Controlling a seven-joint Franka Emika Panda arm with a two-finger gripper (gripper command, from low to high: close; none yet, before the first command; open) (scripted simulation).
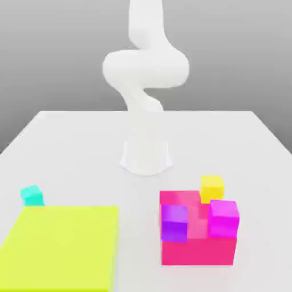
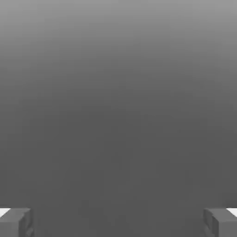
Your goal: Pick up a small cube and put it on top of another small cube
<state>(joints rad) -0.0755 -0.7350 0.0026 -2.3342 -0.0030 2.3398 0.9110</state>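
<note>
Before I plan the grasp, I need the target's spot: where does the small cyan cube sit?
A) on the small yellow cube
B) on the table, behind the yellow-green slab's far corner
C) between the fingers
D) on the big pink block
B: the small cyan cube rests on the table, just behind the yellow-green slab, on the exterior view's left.

Small cyan cube: plain, sitting flat and upright on the white table, at the exterior view's left, just behind the yellow slab's far corner.
</note>
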